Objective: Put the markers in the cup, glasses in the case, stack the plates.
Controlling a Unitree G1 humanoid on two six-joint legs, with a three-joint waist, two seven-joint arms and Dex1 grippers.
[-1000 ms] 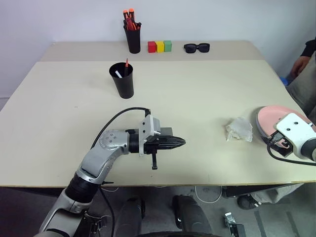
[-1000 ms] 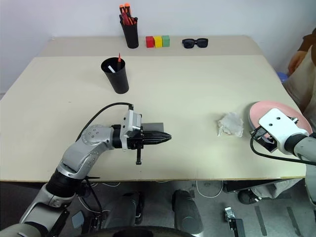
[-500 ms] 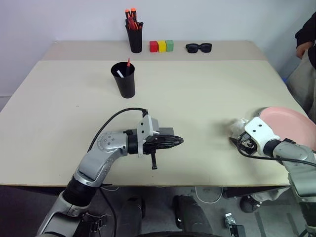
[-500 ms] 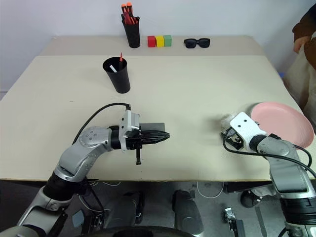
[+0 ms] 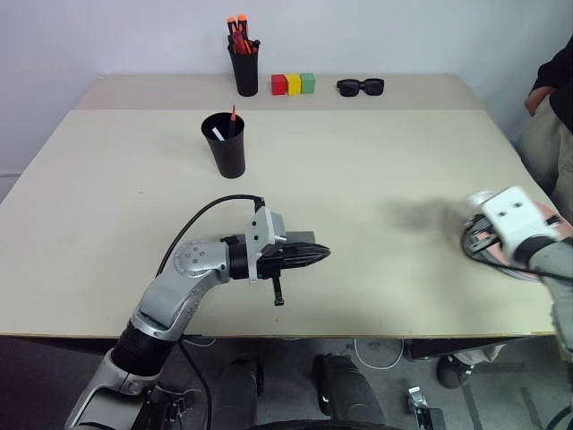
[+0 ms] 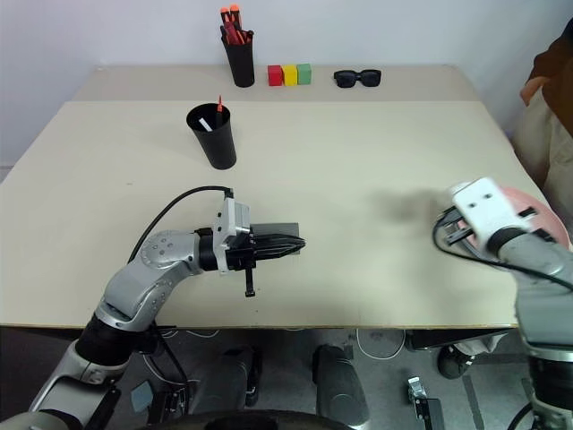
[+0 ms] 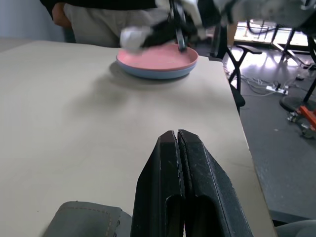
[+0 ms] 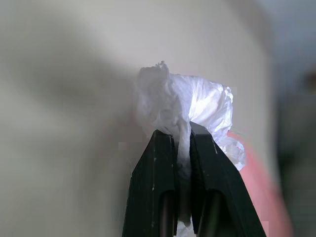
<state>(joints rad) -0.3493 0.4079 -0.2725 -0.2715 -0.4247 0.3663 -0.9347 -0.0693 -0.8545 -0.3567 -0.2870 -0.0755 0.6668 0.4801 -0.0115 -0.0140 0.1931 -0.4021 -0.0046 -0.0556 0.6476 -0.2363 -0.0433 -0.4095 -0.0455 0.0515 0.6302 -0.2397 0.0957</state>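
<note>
The work surface is a beige table [image 5: 358, 179] made of two tops butted together along a seam, set against a plain pale wall. A person in dark clothing stands at the far right edge of the table.

Nearest the front edge, the left gripper [image 5: 322, 253] lies level and points to the right, its two black fingers pressed flat together with nothing between them. A grey case [image 6: 277, 230] lies directly behind the gripper; its long axis runs parallel to the front edge of the table.

At the right edge of the table, the pink plate [image 7: 158, 55] sits stacked on the blue plate [image 7: 148, 71]. The right gripper [image 8: 181, 140] hovers over the plates, its fingers closed on a crumpled white tissue [image 8: 190, 106].

Farther back, left of the table's centre, the black cup [image 5: 223, 143] stands upright with two markers [image 5: 224, 125] leaning inside, tips up.

Along the far edge of the table stand a pen holder [image 5: 243, 63] with orange-capped pens, three coloured blocks [image 5: 293, 84] in red, yellow and green, and black sunglasses [image 5: 360, 86].
</note>
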